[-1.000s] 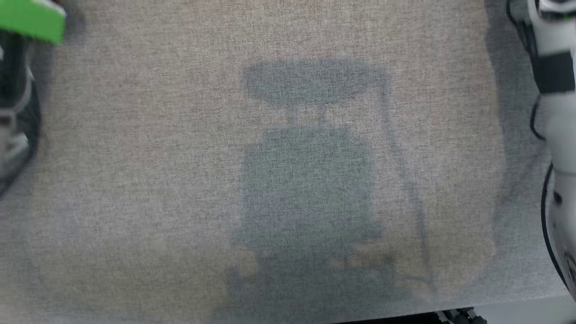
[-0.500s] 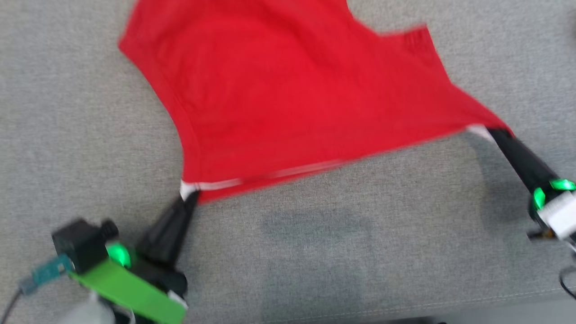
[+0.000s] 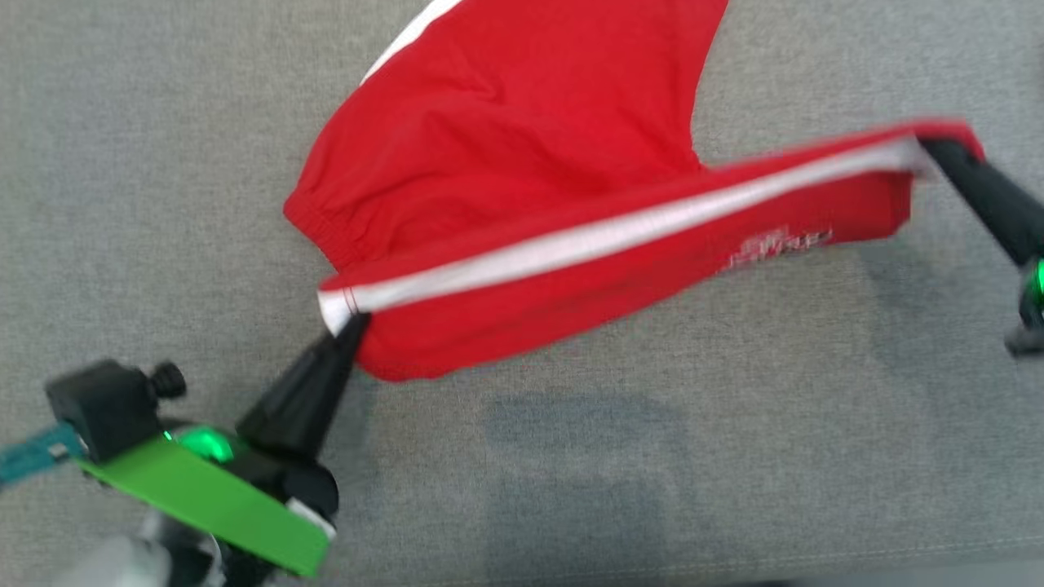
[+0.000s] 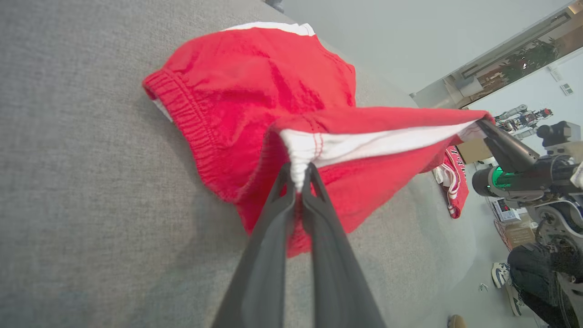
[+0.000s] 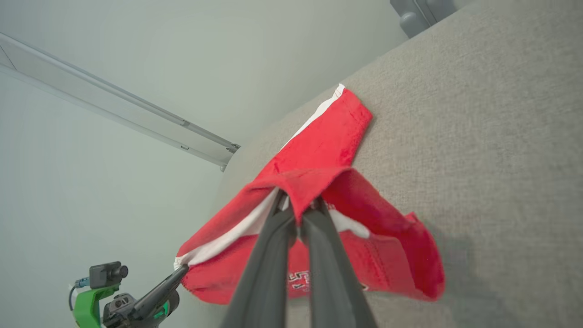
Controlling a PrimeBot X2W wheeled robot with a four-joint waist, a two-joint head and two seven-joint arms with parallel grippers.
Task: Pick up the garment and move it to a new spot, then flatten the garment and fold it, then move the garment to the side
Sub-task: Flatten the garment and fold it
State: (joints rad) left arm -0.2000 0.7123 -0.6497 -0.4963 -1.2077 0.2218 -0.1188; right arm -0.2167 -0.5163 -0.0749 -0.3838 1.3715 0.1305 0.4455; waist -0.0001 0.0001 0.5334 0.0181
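Grey woven fabric covers the broad work surface (image 3: 163, 163), and on it lies one red garment (image 3: 530, 163), a pair of shorts by the look of the gathered elastic waistband (image 3: 314, 224). Two grippers have hold of it, one at each end of the same edge. The left gripper (image 3: 352, 324) has its two dark fingers pinched fully together on the corner where the white stripe (image 3: 612, 236) begins, and the left wrist view shows the white hem caught between the tips. The right gripper (image 3: 926, 147) is closed just as tight on the far end of that stripe, with red cloth draped over its tips in the right wrist view. Between the two, the striped edge is lifted off the surface and pulled into a near-straight line, with a flap bearing pale lettering (image 3: 775, 242) hanging under it. The rest of the garment rests on the grey fabric, running away toward the far side. One green bracket (image 3: 204, 505) sits on the left wrist. Off the far edge, in the left wrist view, a second red and white piece of clothing (image 4: 453, 182) hangs, and beyond it a person's trainer (image 4: 503, 275) stands on the floor.
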